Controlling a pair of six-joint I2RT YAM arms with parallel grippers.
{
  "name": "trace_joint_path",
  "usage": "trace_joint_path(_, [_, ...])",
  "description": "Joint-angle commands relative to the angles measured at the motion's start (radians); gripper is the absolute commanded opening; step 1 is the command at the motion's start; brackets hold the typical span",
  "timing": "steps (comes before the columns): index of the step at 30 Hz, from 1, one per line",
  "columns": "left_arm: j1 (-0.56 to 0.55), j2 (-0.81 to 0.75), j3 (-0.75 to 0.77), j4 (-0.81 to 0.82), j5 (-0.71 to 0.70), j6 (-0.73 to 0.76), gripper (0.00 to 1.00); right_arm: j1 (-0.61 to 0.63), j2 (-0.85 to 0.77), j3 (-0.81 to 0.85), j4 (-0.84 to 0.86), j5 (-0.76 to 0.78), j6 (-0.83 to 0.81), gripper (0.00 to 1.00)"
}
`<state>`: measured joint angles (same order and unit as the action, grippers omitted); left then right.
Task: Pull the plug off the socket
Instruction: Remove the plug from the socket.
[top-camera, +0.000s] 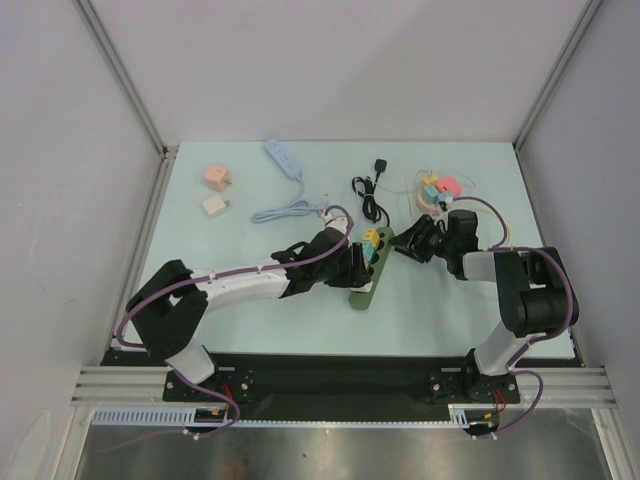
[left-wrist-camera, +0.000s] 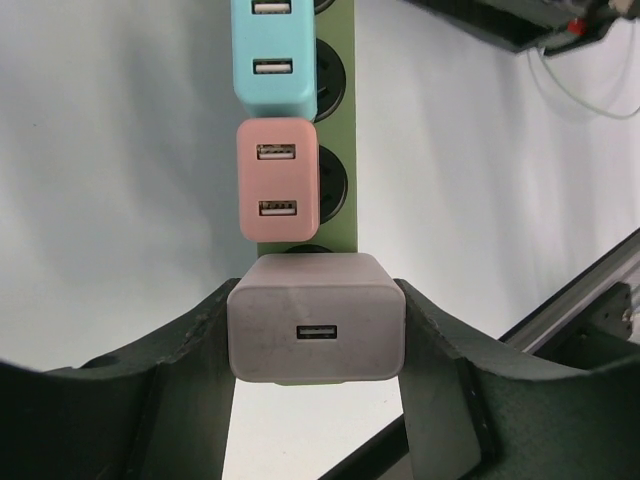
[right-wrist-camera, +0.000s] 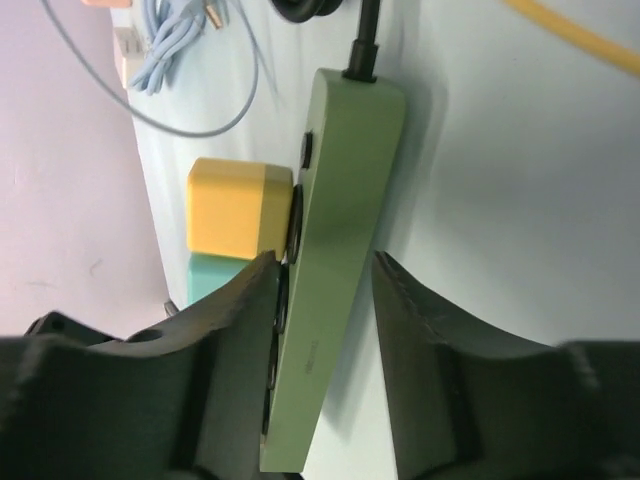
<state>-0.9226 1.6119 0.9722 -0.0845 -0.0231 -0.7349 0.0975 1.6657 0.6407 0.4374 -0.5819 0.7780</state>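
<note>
A green power strip lies on the table, also seen in the top view and right wrist view. It holds a yellow plug, a teal plug, a pink plug and a grey single-port USB plug at its near end. My left gripper is shut on the grey plug, one finger on each side. Whether its prongs sit in the socket is hidden. My right gripper straddles the strip's cable end, its fingers opening. Both grippers show in the top view, left and right.
A light blue power strip with its cable lies at the back. A pink adapter and a white adapter sit at the back left. The strip's black cable coils behind it. Loose coloured plugs lie at the back right.
</note>
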Motion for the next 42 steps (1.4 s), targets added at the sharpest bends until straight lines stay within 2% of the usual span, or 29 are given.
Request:
trace_joint_path(1, [0.008,-0.009,-0.024,0.176,0.014,-0.095,0.00,-0.010,-0.075,-0.030,0.086,-0.087,0.013,0.50])
trace_joint_path(4, [0.010,-0.003,-0.059,0.244,0.002,-0.193,0.00,-0.013,-0.127,-0.053,0.092,-0.159,0.014,0.62])
trace_joint_path(6, [0.010,0.008,-0.078,0.279,-0.014,-0.272,0.00,-0.010,-0.155,-0.041,0.023,-0.229,-0.040,0.70])
trace_joint_path(10, [0.008,0.031,-0.096,0.345,-0.044,-0.353,0.00,-0.036,-0.217,-0.038,-0.251,-0.308,-0.183,0.75])
trace_joint_path(13, [0.005,0.052,-0.081,0.359,-0.070,-0.411,0.00,-0.038,-0.288,-0.050,-0.398,-0.320,-0.305,0.77])
trace_joint_path(15, [0.004,0.066,-0.066,0.348,-0.083,-0.460,0.00,-0.033,-0.314,-0.062,-0.434,-0.311,-0.335,0.79])
trace_joint_path(20, [0.004,0.118,0.011,0.309,-0.106,-0.543,0.00,0.005,-0.333,-0.033,-0.591,-0.188,-0.430,0.79])
trace_joint_path(24, [0.004,0.161,0.072,0.285,-0.101,-0.595,0.00,0.037,-0.359,-0.036,-0.629,-0.113,-0.460,0.79])
trace_joint_path(29, [0.002,0.209,0.123,0.275,-0.078,-0.623,0.00,0.077,-0.365,-0.041,-0.591,0.010,-0.428,0.79])
trace_joint_path(38, [0.002,0.210,0.140,0.296,-0.048,-0.663,0.00,0.090,-0.264,0.005,-0.543,0.042,-0.382,0.67])
trace_joint_path(42, [0.001,0.214,0.137,0.318,-0.026,-0.684,0.00,0.088,-0.233,0.017,-0.505,0.047,-0.375,0.59])
